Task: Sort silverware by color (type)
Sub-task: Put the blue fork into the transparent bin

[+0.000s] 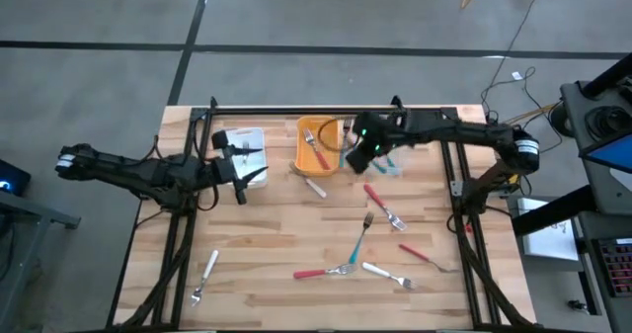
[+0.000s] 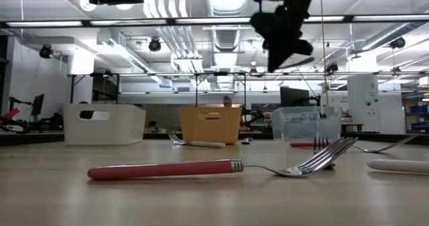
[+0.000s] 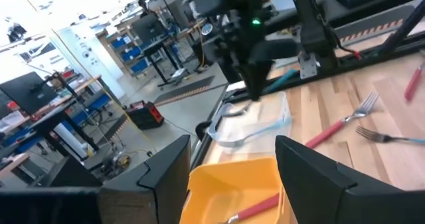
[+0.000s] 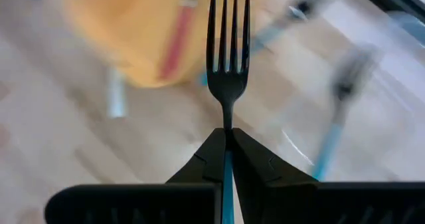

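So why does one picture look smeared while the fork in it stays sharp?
In the right wrist view the teal-handled fork, pinched in the right gripper, is crisp, while the orange bin and table streak with motion blur. In the low view ceiling lights glare, and the red-handled fork is sharp.

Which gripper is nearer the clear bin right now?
Right. The right gripper, shut on a teal-handled fork, hangs at the clear bin's edge beside the orange bin. The left gripper, open, waits over the white bin.
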Available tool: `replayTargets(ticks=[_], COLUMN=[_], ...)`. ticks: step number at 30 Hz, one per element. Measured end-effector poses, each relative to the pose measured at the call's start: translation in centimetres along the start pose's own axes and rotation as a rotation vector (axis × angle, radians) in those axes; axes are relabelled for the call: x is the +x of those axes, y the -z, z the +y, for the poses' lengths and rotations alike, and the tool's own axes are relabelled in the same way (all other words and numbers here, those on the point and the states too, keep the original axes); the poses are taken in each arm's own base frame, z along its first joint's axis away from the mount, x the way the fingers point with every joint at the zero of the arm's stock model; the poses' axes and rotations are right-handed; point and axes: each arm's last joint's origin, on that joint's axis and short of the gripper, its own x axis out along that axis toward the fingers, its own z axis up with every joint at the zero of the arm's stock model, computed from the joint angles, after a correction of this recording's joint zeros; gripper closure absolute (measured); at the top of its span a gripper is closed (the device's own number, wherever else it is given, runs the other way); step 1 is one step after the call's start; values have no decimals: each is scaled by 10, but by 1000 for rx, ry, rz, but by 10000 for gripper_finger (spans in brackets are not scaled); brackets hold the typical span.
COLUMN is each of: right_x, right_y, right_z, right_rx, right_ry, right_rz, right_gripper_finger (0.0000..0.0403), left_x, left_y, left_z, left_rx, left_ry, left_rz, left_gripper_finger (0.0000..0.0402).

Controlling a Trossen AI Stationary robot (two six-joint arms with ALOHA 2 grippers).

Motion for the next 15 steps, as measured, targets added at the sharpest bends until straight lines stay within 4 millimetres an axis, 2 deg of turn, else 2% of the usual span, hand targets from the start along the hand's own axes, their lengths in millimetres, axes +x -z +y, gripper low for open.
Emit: replayTargets(ticks=[4,7,10,15], right_x=[7,11,17,31], right_y=[-7,-10,-8,-3], right_z=[-38,-57,-72,-83], right_rx=[128,194,232,250], right_ry=[93,122,149,175], right_rz=[54,62,86,104], right_gripper_finger=[394,394,394,394], left_x=[-1,-2,-2,-1], left_y=[1,1,0,0], left_z=[1,1,1,1], left_rx=[-4,-4,-6,0], left_ry=[-2,-2,-3,-3], left_rz=[-3,-3,-5,-5], left_gripper_finger=[201,201,201,201])
